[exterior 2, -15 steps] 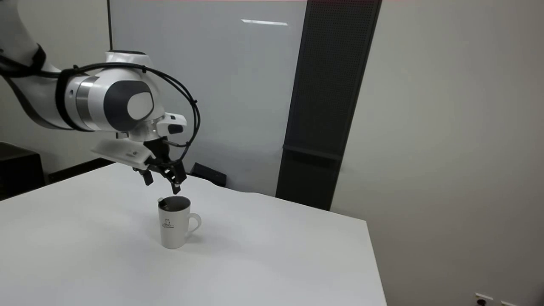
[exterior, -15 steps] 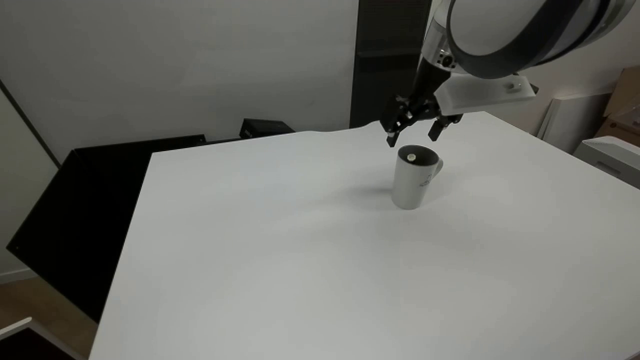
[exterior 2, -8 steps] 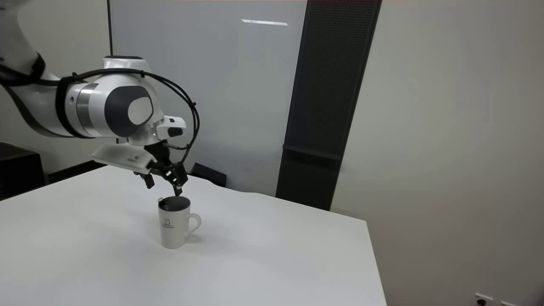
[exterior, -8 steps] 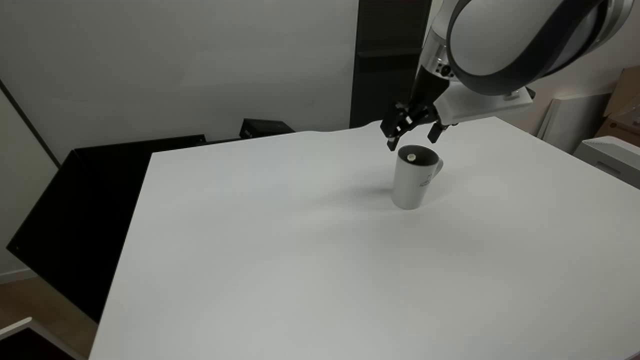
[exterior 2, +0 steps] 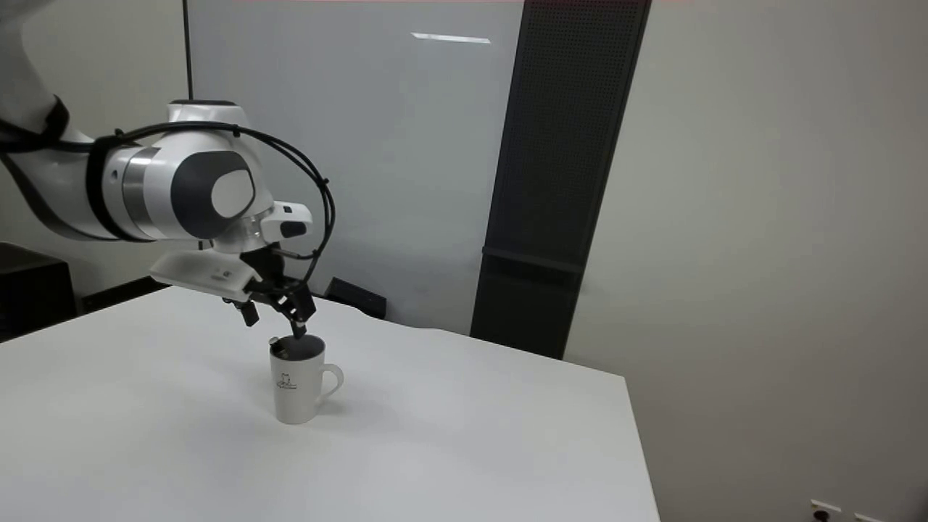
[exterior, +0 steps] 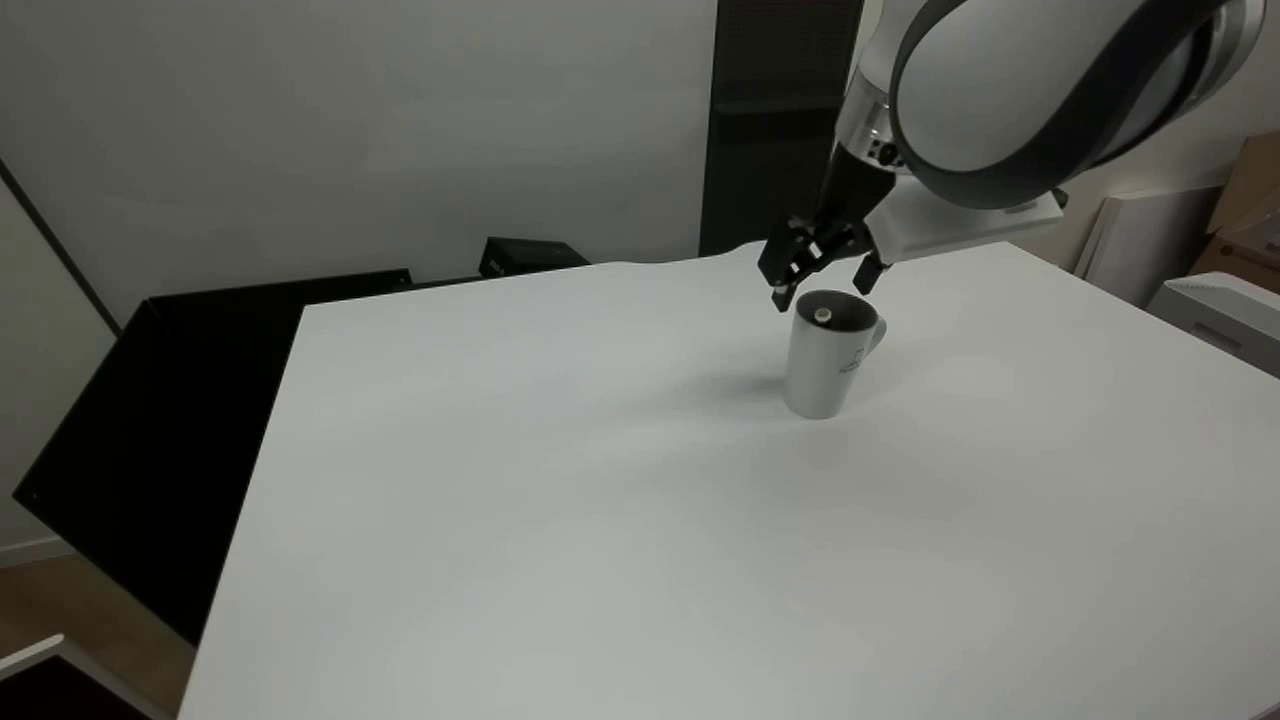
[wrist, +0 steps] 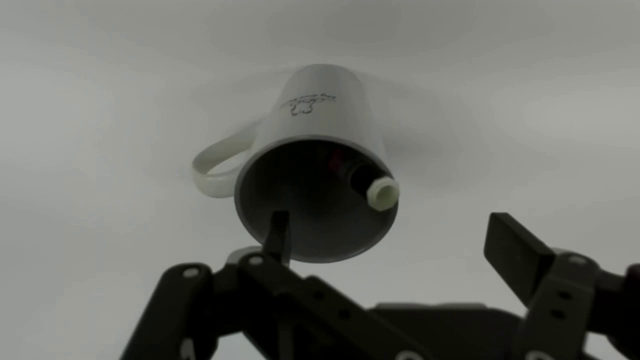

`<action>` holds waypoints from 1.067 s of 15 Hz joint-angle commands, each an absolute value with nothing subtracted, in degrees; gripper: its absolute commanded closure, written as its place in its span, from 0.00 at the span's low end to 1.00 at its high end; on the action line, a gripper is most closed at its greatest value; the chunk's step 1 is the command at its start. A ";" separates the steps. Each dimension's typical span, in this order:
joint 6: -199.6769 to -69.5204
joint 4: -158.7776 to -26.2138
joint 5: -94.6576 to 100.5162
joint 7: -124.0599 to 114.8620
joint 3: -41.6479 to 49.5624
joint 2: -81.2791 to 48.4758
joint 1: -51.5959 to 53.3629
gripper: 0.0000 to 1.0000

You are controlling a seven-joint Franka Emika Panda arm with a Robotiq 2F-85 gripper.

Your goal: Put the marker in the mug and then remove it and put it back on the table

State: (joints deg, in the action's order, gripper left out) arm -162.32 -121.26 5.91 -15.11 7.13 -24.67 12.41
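Observation:
The white mug (exterior: pixel 815 370) stands upright on the white table (exterior: pixel 560 500); it also shows in an exterior view (exterior 2: pixel 296 391) and in the wrist view (wrist: pixel 325 117). The marker (wrist: pixel 383 194) leans inside the mug, its pale end at the rim and the rest down in the dark inside. That end also shows in both exterior views (exterior: pixel 822 316) (exterior 2: pixel 274 341). My gripper (wrist: pixel 390 225) is open and empty, just above and behind the mug's rim in an exterior view (exterior: pixel 825 291). In the wrist view its left finger overlaps the mug's mouth; the right finger is right of the mug.
The mug's handle (wrist: pixel 215 172) sticks out at its left in the wrist view. A small black box (exterior: pixel 530 256) shows beyond the table's back edge. A white box (exterior: pixel 1225 315) is beyond the table's right edge. A dark box (exterior 2: pixel 32 290) is at the far left.
My open gripper has moved down closer to the mug's rim. The mug and the marker have not moved.

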 commanded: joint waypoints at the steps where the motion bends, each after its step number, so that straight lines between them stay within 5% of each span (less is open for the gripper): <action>1: -163.29 -122.36 7.45 -18.07 8.44 -24.27 13.71 0.00; 14: -164.68 -122.70 7.21 -18.23 8.54 -25.52 14.55 0.00; 15: -165.02 -122.68 7.25 -18.37 8.66 -25.66 14.69 0.25; 16: -165.12 -122.71 7.29 -18.33 8.70 -25.70 14.76 0.25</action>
